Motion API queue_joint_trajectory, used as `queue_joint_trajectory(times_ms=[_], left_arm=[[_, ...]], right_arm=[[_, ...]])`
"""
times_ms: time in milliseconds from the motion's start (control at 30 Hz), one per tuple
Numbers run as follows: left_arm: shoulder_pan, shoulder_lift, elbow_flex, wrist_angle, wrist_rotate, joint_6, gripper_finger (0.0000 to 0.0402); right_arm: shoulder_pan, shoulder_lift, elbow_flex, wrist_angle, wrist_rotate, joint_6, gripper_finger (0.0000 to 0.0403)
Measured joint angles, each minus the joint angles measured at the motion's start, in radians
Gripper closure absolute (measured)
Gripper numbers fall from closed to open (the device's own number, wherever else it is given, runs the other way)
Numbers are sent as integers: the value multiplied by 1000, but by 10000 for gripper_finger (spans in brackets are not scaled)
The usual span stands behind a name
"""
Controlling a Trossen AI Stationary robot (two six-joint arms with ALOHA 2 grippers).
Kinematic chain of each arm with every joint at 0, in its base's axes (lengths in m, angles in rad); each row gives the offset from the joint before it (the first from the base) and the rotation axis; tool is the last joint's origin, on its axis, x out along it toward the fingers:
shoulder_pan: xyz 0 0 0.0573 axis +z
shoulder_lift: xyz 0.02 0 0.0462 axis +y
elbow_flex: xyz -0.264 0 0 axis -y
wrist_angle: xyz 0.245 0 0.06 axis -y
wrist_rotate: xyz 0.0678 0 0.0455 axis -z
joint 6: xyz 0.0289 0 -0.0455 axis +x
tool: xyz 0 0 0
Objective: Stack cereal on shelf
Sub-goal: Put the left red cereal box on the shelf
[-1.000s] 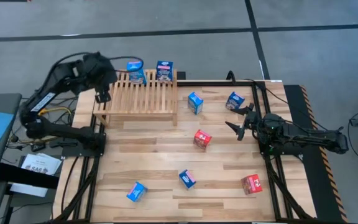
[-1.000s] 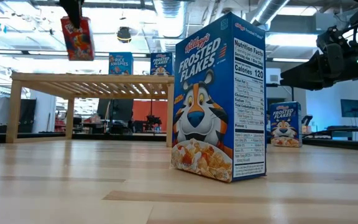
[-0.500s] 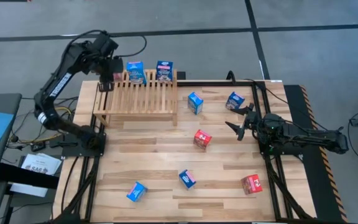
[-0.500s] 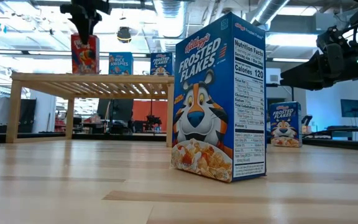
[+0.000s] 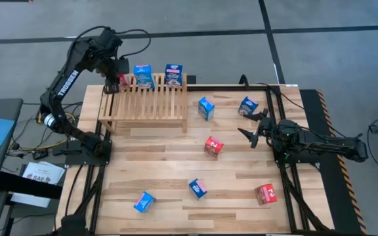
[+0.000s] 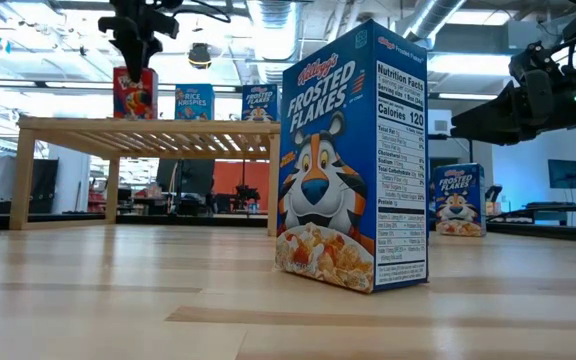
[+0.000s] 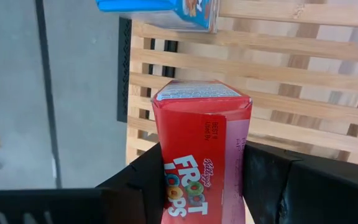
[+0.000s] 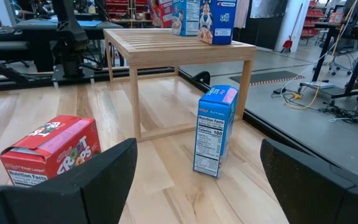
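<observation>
My left gripper is over the far-left corner of the slatted wooden shelf, shut on a red cereal box. Two blue boxes stand along the shelf's far edge. My right gripper hovers open over the table's right side. In its wrist view, a red box and a blue box stand in front of it. My left gripper pinches the red box between its two fingers, one on each broad side. It comes from above, pointing down, onto the box's upper end. The box is upright, with its bottom on the slats at the shelf's far-left corner.
Loose boxes sit on the plank table: blue ones and red ones. One large blue box stands close to the low camera. Bare planks lie between the shelf and the near boxes.
My left gripper moved toward the table's far edge and came down, still shut on the red box. The box went from hanging clear above the shelf's left end to standing upright on the far-left slats beside the blue boxes.
</observation>
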Motion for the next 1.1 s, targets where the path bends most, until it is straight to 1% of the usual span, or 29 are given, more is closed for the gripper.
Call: queue_joint_trajectory(times_ms=[100, 200, 400, 633, 867, 967, 1100], left_arm=[[28, 0, 0, 2, 40, 1, 251], [43, 0, -2, 8, 52, -3, 251], [46, 9, -2, 8, 53, -40, 251], [46, 42, -3, 1, 41, -47, 251], [46, 45, -3, 5, 29, -48, 249], [46, 45, -3, 5, 28, -47, 236], [46, 46, -3, 5, 21, -47, 198]], right_arm=[[0, 0, 0, 0, 0, 0, 39], [0, 0, 0, 0, 0, 0, 39], [0, 0, 0, 0, 0, 0, 39], [0, 0, 0, 0, 0, 0, 39], [0, 0, 0, 0, 0, 0, 39], [0, 0, 0, 0, 0, 0, 39], [0, 0, 0, 0, 0, 0, 39]])
